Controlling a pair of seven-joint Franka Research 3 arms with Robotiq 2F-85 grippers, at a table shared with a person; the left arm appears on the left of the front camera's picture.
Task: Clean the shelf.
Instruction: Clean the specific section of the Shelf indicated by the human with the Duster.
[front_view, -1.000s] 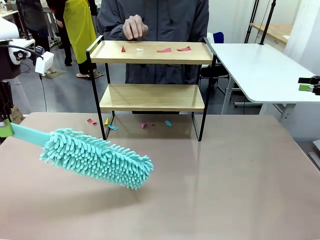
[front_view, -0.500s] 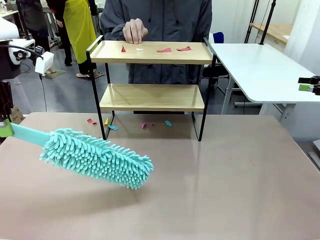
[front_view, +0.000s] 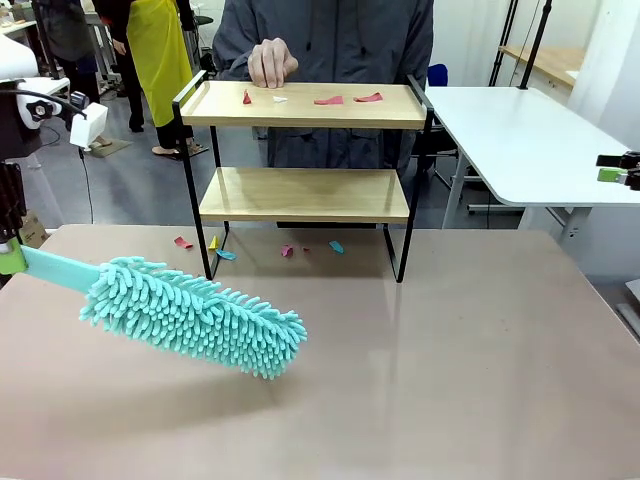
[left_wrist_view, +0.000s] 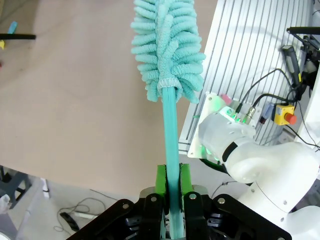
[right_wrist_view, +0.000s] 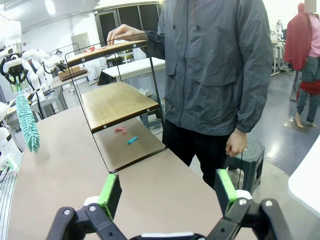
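The shelf (front_view: 300, 193) stands at the table's far side, two wooden boards in a black frame. Small red and white scraps (front_view: 328, 100) lie on its top board, and more coloured scraps (front_view: 225, 254) lie on the table beneath it. A person's hand (front_view: 271, 62) hovers over the top board's back left. My left gripper (front_view: 10, 258) at the left edge is shut on the handle of a teal fluffy duster (front_view: 195, 315), held over the table's front left. The left wrist view has the duster (left_wrist_view: 167, 45) running straight out from the gripper (left_wrist_view: 170, 186). My right gripper (right_wrist_view: 167, 192) is open, off to the right, and looks at the shelf (right_wrist_view: 117, 102) from its side.
A white table (front_view: 525, 140) stands to the right behind the brown one. The person (right_wrist_view: 212, 75) stands close behind the shelf. Brown tabletop (front_view: 450, 370) spreads bare to the front and right. Clothed figures stand in the far left background.
The person has shifted slightly to the right, hand still over the top board. Neither arm nor the duster has moved.
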